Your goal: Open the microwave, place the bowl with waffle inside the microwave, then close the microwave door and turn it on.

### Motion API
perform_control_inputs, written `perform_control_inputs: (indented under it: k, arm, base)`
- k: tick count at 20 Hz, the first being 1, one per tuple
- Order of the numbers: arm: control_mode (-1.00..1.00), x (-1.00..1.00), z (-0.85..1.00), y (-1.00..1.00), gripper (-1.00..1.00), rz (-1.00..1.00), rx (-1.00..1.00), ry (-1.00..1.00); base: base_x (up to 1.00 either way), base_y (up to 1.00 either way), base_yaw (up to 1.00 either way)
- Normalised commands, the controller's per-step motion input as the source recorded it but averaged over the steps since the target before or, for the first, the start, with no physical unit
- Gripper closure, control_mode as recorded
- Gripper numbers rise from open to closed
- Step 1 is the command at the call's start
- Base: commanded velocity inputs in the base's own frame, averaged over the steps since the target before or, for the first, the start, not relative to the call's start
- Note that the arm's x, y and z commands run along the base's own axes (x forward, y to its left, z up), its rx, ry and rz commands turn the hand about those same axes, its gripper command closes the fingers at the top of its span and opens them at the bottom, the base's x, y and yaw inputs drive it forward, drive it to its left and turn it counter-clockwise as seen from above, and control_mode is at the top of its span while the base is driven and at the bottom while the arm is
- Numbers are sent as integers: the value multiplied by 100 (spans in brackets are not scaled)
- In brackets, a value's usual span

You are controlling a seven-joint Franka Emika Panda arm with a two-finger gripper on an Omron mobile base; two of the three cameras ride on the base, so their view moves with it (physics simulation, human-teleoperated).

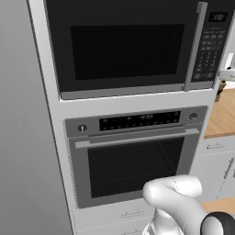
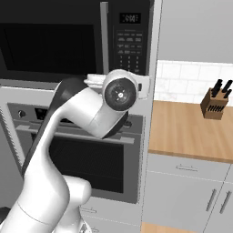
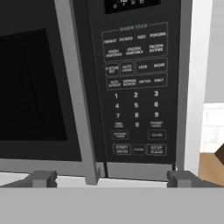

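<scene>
The microwave (image 1: 133, 46) is built into the tall grey cabinet column, above the wall oven (image 1: 133, 151). The microwave door (image 1: 121, 48) is shut, flat against the front. Its dark window takes most of the panel, and the long vertical grey bar handle (image 1: 195, 46) stands at the door's right edge, just beside the keypad strip (image 1: 210, 48). A small display (image 2: 129, 18) sits at the top of that strip.

The gripper (image 3: 113, 178) is raised in front of the microwave's lower right corner. In the hand view its two fingers (image 3: 43, 178) stand wide apart, one below the door's bottom edge and the other below the right end of the keypad. Nothing is between them and they hold nothing. The lower end of the handle comes down between the two fingers, nearer to the one under the door. Whether the fingers touch the microwave front I cannot tell.

In the right base view the white arm (image 2: 68, 136) bends up across the oven, and its wrist covers the area below the keypad.

To the right of the cabinet column a wooden tabletop (image 2: 191, 129) runs along a white tiled wall. A knife block (image 2: 215, 103) stands on it, well apart from the microwave. The bowl I cannot find in these views.
</scene>
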Motion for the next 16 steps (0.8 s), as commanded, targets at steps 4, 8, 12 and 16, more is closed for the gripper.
perform_control_inputs:
  k: [4, 8, 12, 16]
  arm:
    - [-100, 0, -31, -27, -100, -3, 0, -7]
    - [-100, 0, -10, -6, -100, -14, 0, -2]
    - [-100, 0, 0, 0, -100, -25, 0, 0]
    - [-100, 0, -3, -1, -100, -24, 0, -1]
  base:
    - [0, 0, 0]
    - [0, 0, 0]
    - [0, 0, 0]
    - [0, 0, 0]
